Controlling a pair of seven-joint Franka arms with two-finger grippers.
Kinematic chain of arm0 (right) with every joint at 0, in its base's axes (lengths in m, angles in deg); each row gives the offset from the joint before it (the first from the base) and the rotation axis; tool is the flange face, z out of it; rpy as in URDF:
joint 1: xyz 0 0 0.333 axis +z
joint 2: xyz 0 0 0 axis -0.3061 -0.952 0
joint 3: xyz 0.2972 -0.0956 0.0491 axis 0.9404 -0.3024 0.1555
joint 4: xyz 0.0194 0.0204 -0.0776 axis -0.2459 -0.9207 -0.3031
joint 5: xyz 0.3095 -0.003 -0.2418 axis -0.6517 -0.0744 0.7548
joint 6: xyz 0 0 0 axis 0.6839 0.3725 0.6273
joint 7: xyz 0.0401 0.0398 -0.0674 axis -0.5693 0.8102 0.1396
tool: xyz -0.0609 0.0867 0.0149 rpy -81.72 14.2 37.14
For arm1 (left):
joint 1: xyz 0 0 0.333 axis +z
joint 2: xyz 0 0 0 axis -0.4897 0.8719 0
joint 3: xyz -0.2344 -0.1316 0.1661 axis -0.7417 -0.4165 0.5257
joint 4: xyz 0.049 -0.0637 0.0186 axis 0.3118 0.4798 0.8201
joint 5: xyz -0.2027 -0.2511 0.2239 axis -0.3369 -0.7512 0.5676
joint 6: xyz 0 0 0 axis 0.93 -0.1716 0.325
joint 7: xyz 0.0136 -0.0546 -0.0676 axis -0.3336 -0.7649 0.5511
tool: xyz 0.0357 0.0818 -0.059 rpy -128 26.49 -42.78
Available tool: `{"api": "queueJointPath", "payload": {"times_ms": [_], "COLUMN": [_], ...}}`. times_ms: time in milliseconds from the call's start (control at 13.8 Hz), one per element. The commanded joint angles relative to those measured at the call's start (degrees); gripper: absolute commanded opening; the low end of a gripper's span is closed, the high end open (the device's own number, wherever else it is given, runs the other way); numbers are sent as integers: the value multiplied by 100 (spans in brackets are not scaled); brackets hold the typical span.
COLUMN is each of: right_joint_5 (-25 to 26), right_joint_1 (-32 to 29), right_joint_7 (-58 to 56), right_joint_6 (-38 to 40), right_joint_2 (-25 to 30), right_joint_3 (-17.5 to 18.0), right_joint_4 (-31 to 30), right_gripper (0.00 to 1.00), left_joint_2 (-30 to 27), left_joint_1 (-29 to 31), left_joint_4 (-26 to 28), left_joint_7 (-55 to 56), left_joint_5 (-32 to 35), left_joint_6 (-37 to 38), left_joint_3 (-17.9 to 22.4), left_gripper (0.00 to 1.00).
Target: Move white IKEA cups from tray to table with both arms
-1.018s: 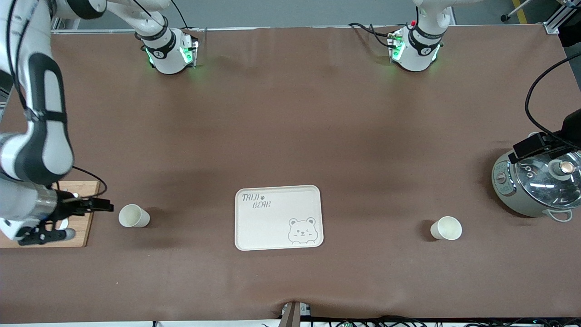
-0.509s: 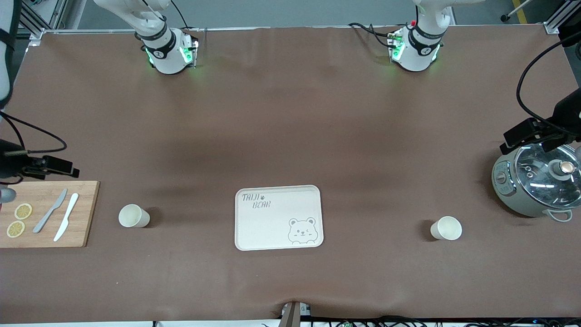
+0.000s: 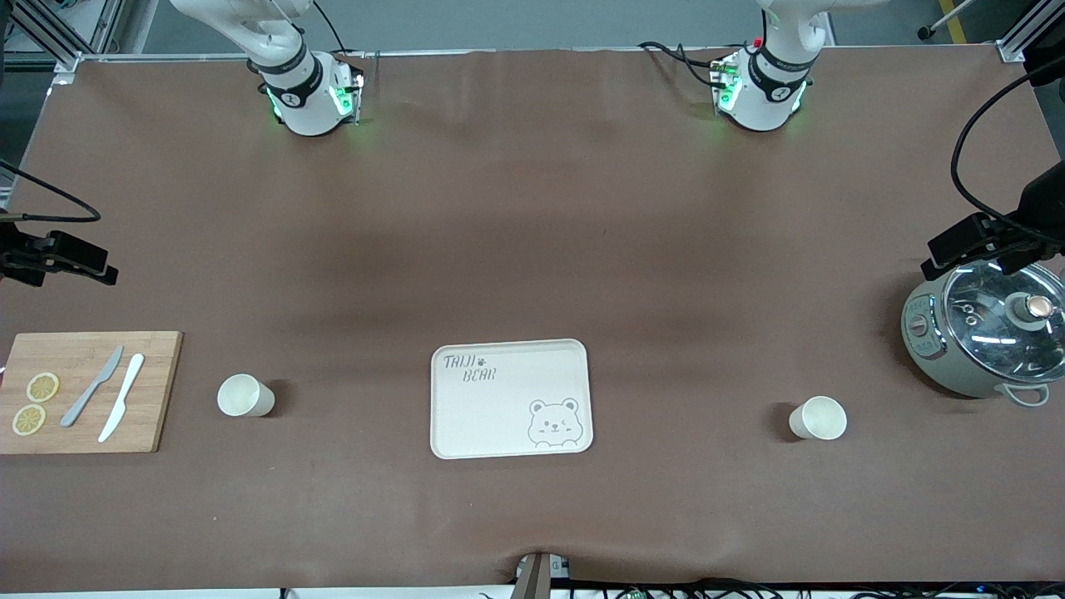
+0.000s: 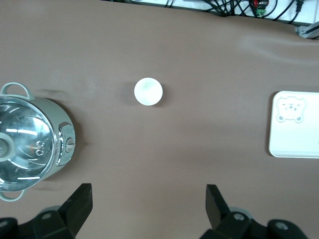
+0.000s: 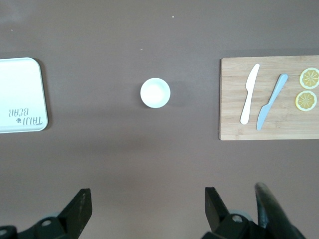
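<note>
Two white IKEA cups stand upright on the brown table, one on each side of the bear tray (image 3: 510, 398). One cup (image 3: 245, 395) (image 5: 155, 92) is toward the right arm's end. The other cup (image 3: 818, 418) (image 4: 148, 91) is toward the left arm's end. My right gripper (image 5: 148, 195) hangs open and empty high above the table, apart from its cup. Only the right wrist's black parts (image 3: 62, 256) show at the front view's edge. My left gripper (image 4: 148, 193) is also open and empty, high up beside the pot, with its wrist's black parts (image 3: 969, 241) in the front view.
A grey-green pot with a glass lid (image 3: 986, 333) (image 4: 30, 142) stands at the left arm's end. At the right arm's end lies a wooden cutting board (image 3: 158, 391) (image 5: 234, 114) with two knives (image 5: 249, 93) and two lemon slices (image 5: 310, 78).
The right arm has risen and swung away from the cup and the cutting board toward the table's edge, uncovering the board. The left wrist shifted slightly by the pot. Both cups stayed put.
</note>
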Motion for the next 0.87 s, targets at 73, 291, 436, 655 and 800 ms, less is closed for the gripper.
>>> {"api": "queueJointPath", "payload": {"times_ms": [73,291,436,655,800], "right_joint_5": [75,75,75,75,75], "right_joint_1": [-28,-10,-28,-63,-63], "right_joint_7": [97,106,71,71,62], "right_joint_6": [-70,-70,-79,-79,-79], "right_joint_2": [66,57,57,57,48], "right_joint_3": [8,8,8,8,8], "right_joint_4": [-60,37,46,98,108], "right_gripper": [100,100,100,100,100], "left_joint_2": [-109,-109,-109,-100,-91], "left_joint_1": [-16,-25,-60,-95,-95], "left_joint_4": [107,107,116,125,116], "left_joint_7": [197,496,514,488,436], "left_joint_5": [200,218,331,613,754], "left_joint_6": [85,190,269,296,296], "left_joint_3": [-10,-10,-27,-89,-98], "left_gripper": [100,100,100,100,100]}}
